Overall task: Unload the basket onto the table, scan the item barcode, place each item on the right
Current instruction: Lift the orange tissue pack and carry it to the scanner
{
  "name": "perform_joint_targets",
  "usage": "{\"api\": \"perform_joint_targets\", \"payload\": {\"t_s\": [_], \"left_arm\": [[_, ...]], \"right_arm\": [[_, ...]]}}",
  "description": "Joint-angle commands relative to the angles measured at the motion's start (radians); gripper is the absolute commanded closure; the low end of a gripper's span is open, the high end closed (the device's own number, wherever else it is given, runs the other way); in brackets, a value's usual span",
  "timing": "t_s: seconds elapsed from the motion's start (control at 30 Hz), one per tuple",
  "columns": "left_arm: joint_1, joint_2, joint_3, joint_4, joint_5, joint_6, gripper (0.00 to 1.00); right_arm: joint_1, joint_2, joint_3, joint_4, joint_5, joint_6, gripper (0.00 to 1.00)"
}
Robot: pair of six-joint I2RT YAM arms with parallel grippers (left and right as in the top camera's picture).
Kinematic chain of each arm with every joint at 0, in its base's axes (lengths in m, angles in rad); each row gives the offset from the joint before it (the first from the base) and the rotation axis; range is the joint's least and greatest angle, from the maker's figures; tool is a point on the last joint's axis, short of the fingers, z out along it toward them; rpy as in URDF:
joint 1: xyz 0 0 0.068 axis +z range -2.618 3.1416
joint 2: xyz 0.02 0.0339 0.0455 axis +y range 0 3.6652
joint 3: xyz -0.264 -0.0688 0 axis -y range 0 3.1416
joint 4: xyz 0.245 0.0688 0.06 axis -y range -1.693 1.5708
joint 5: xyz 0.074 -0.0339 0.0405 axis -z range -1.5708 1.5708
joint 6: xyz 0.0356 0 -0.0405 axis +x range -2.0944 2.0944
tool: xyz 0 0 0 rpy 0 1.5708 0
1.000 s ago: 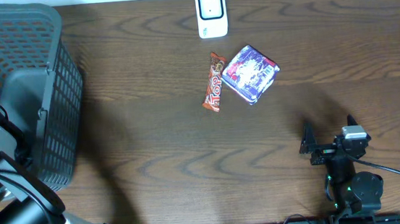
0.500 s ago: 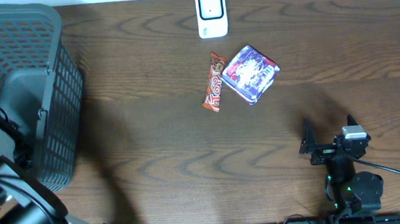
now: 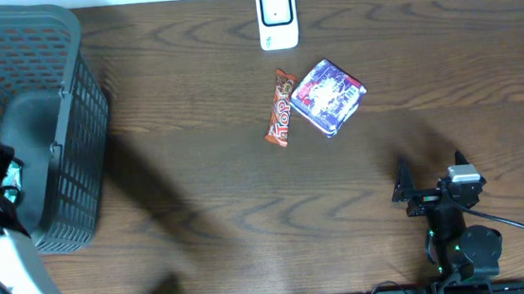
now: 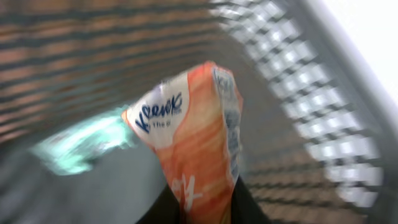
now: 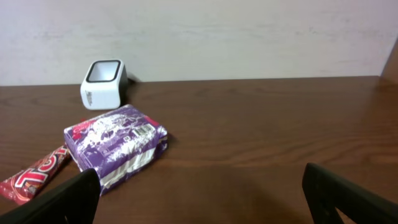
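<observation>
Left wrist: left gripper clamped on tissue pack, inside basket. Right gripper spread, empty. We're at pick-up, we reckon; next we lift out toward scanner, well apart from left gripper.

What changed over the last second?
Left gripper shut on the orange Kleenex pack inside the basket; the left arm shifted at the basket's edge, apparently lifting. Unchanged: right gripper open and parked, candy bar, purple pack, scanner.
</observation>
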Motion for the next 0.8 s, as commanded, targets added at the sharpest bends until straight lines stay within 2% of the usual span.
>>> {"api": "perform_joint_targets", "payload": {"t_s": [0.0,0.1,0.23,0.4,0.53,0.77], "left_arm": [[-0.060,-0.068,0.012,0.125,0.357,-0.065,0.93],[-0.160,-0.092,0.012,0.288,0.507,-0.090,0.93],[-0.395,-0.094,0.012,0.429,0.521,-0.104,0.93],[-0.663,-0.043,0.012,0.399,0.391,-0.046,0.92],[-0.882,0.063,0.011,0.365,0.196,0.035,0.93],[-1.115,0.302,0.011,0.365,-0.055,0.252,0.93]], "right_arm": [[-0.005,-0.002,-0.001,-0.004,0.000,-0.011,0.01],[-0.005,-0.002,-0.001,-0.004,0.000,-0.011,0.01],[-0.005,-0.002,-0.001,-0.004,0.000,-0.011,0.01],[-0.005,-0.002,-0.001,-0.004,0.000,-0.011,0.01],[-0.005,-0.002,-0.001,-0.004,0.000,-0.011,0.01],[-0.005,-0.002,-0.001,-0.004,0.000,-0.011,0.01]]}}
